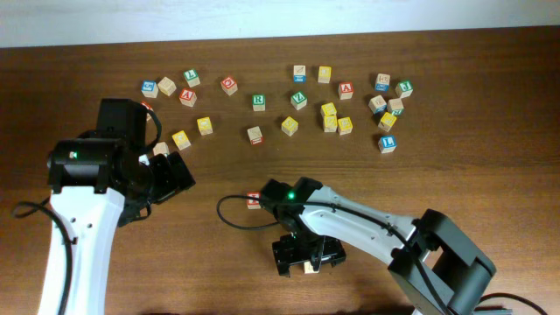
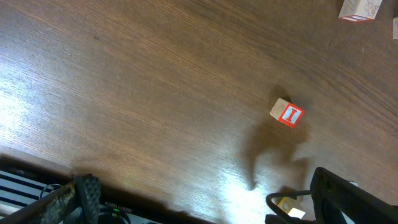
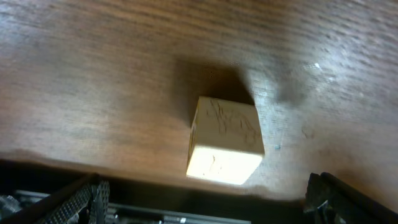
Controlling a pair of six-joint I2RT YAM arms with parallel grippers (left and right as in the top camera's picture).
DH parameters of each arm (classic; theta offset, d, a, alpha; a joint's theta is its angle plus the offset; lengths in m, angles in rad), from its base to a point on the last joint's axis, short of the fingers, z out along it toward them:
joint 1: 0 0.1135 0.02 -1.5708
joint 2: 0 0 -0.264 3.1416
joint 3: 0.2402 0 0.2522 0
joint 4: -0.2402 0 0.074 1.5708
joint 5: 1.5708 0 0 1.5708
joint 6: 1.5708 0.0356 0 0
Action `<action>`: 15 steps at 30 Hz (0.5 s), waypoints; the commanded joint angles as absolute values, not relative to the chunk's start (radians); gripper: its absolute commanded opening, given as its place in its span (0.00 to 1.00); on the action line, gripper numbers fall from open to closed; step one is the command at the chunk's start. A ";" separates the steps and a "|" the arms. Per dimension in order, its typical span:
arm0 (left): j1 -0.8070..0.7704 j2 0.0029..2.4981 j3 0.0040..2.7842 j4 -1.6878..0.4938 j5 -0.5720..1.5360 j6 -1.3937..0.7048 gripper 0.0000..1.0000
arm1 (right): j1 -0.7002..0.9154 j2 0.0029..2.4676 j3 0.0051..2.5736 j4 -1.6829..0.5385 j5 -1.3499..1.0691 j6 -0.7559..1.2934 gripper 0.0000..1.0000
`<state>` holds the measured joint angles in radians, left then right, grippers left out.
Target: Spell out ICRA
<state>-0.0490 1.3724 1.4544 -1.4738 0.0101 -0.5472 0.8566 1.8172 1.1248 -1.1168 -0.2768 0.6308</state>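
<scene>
A red "I" block (image 1: 254,201) lies on the table in front of the row of letter blocks; it also shows in the left wrist view (image 2: 286,114). A pale wooden block (image 3: 225,140) with a faint marking on top rests on the table between the wide-open fingers of my right gripper (image 3: 214,202); neither finger touches it. In the overhead view this block (image 1: 308,269) sits below the right gripper (image 1: 306,255). A green "R" block (image 1: 259,101) and red "A" blocks (image 1: 187,96) (image 1: 346,89) lie at the back. My left gripper (image 1: 172,175) is open and empty, also in its wrist view (image 2: 211,205).
Several more letter blocks are scattered across the back of the table, among them yellow ones (image 1: 204,125) (image 1: 329,111) and a blue one (image 1: 388,143). The right arm's cable (image 1: 229,210) loops beside the "I" block. The right gripper's tip shows in the left wrist view (image 2: 348,199).
</scene>
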 commanded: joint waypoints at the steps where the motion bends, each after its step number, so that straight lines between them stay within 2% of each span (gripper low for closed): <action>1: -0.043 1.372 1.453 -1.475 -0.001 -0.564 0.99 | 0.865 1.819 1.100 -1.086 -0.289 0.645 0.93; 3: -0.043 1.372 1.453 -1.475 -0.001 -0.564 0.99 | 0.865 1.819 1.099 -1.077 -0.289 0.645 0.89; 6: -0.043 1.372 1.453 -1.475 -0.001 -0.564 0.99 | 0.865 1.819 1.078 -1.069 -0.289 0.645 0.66; 13: -0.043 1.372 1.453 -1.475 0.000 -0.564 0.99 | 0.865 1.819 1.017 -1.026 -0.314 0.640 0.64; 15: -0.043 1.372 1.453 -1.475 -0.001 -0.564 0.99 | 0.863 1.818 1.017 -1.010 -0.314 0.640 0.53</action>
